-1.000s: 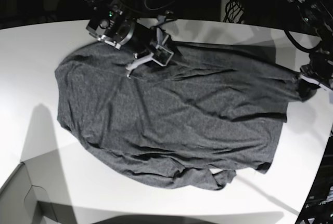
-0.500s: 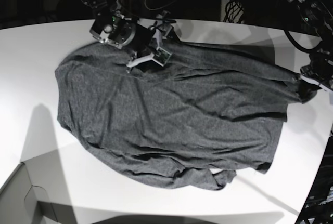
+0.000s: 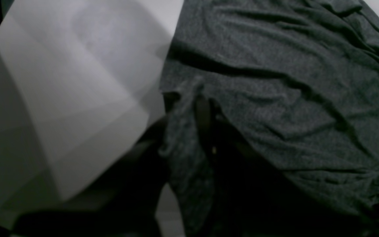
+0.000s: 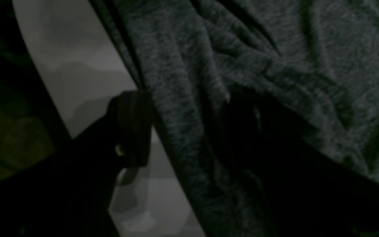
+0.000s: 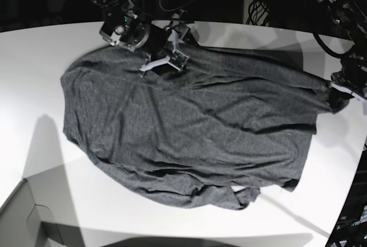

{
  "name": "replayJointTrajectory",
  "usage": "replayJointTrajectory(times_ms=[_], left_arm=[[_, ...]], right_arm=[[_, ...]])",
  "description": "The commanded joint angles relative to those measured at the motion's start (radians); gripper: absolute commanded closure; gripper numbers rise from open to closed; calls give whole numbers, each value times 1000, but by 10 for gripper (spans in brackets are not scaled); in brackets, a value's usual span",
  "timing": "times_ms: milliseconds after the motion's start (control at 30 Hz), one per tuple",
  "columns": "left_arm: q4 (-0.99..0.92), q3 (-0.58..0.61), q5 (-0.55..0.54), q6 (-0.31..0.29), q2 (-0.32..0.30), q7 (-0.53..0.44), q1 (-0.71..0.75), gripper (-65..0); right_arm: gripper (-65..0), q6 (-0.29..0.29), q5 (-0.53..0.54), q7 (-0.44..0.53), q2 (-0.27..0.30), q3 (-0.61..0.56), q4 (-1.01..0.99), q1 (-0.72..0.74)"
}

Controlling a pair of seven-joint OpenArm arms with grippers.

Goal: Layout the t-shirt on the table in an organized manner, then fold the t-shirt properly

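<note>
Lying spread but creased, the t-shirt [image 5: 189, 132] covers the table [image 5: 34, 81].

No readable text, labels or numbers anywhere.

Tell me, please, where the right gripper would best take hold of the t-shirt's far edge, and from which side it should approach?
Judging from the pictures, it should grip the t-shirt at the far hem, just under the open right gripper. There the cloth ends in a free edge on the bare table, so probably come from above with one finger over the table side, pinching the edge rather than the wrinkled middle.
</note>
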Motion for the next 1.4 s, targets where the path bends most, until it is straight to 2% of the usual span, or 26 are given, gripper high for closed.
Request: replayJointTrajectory(times_ms=[0, 100, 200, 533, 867, 933, 1167, 1367], left_arm=[[13, -3, -14, -2, -15, -23, -14, -1], [13, -3, -14, -2, -15, -23, -14, -1], [13, -3, -14, -2, -15, -23, -14, -1], [13, -3, -14, -2, -15, -23, -14, -1], [13, -3, -16, -2, -14, -23, -14, -1], [13, -3, -17, -2, -14, -23, -14, -1], [13, -3, -19, -2, -11, -23, -12, -1], [15, -3, -19, -2, 15, -23, -14, -1]], right_arm=[[-329, 4, 19, 26, -3, -2, 2, 2], [-326, 4, 19, 26, -3, -2, -17, -1], [-280, 4, 19, 26, -3, -2, -18, -2], [-3, 4, 19, 26, 0, -2, -10, 1], [0, 4, 19, 24, 20, 9, 80, 5], [0, 4, 21, 24, 15, 40, 88, 8], [0, 4, 23, 21, 9, 112, 131, 84], [0, 4, 23, 20, -6, 141, 126, 139]])
